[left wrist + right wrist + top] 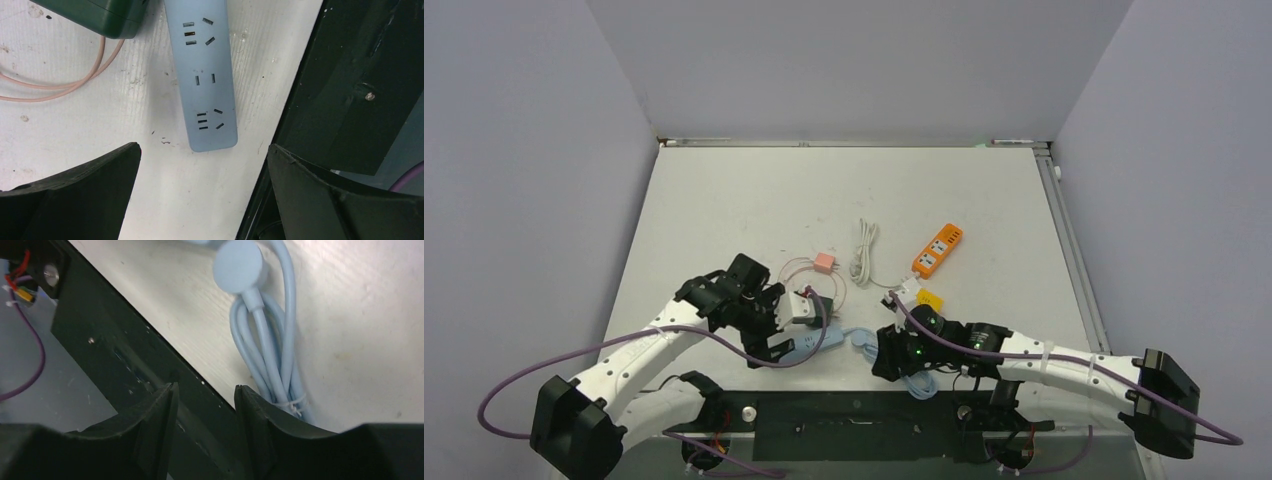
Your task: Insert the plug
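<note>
Left pincer: jaws noted wide apart, nothing clamped, poised over power strip, judged ready to steady it. Right pincer: jaws narrowly apart, empty. Plug left ungripped on surface just ahead, cable attached.

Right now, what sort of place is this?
Probably a robot lab test cell: plain grey panels wall in a white table, the left arm and right arm are bolted at its near edge, and a blue power strip and orange power strip lie on it.
</note>
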`<state>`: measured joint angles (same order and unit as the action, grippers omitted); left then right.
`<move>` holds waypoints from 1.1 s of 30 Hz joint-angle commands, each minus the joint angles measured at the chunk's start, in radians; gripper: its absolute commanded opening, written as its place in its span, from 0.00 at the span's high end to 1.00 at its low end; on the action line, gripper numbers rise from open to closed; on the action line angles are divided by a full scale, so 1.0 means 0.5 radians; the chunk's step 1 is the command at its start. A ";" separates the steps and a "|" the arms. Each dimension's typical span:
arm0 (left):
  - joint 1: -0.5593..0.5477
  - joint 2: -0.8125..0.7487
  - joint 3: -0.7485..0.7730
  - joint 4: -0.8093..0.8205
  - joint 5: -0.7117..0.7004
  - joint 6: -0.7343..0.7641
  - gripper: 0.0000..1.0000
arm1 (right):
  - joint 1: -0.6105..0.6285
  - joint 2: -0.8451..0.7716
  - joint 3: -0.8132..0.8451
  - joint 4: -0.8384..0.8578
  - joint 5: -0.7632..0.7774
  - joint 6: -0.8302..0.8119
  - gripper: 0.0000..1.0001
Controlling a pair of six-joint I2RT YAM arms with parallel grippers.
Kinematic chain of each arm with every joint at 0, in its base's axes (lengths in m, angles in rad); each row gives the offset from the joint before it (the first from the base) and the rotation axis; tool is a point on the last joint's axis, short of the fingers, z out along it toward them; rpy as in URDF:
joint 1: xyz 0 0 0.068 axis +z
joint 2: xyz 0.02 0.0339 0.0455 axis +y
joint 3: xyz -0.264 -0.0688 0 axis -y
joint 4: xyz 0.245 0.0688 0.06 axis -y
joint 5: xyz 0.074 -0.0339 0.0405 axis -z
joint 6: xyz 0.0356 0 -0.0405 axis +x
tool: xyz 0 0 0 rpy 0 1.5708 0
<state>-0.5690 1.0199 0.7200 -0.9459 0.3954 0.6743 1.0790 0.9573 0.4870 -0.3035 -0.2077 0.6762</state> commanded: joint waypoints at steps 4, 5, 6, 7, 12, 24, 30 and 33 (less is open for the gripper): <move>-0.049 0.011 -0.135 0.210 -0.131 0.086 0.04 | 0.042 0.007 -0.093 -0.105 0.091 0.142 0.63; -0.057 0.014 -0.153 0.229 -0.144 0.094 0.04 | 0.039 0.039 -0.084 -0.126 0.124 0.137 0.66; -0.067 0.018 -0.170 0.244 -0.153 0.103 0.04 | 0.036 0.075 -0.070 -0.138 0.162 0.126 0.68; -0.077 0.021 -0.190 0.263 -0.166 0.109 0.04 | 0.032 0.114 -0.055 -0.148 0.191 0.114 0.68; -0.169 0.039 -0.295 0.382 -0.259 0.149 0.03 | -0.148 0.242 0.045 -0.115 0.183 -0.081 0.69; -0.191 0.132 -0.353 0.639 -0.523 0.246 0.14 | -0.396 0.408 0.345 -0.185 0.229 -0.456 0.65; -0.164 0.045 -0.318 0.579 -0.534 0.229 0.10 | -0.476 0.409 0.430 -0.194 0.281 -0.528 0.55; -0.147 -0.075 -0.219 0.420 -0.378 0.212 0.04 | -0.477 0.419 0.515 -0.098 0.213 -0.531 0.40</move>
<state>-0.6571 1.0580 0.5407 -0.7120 0.1535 0.7742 0.8490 1.1610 0.6624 -0.4046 -0.1036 0.4416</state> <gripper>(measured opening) 0.961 0.523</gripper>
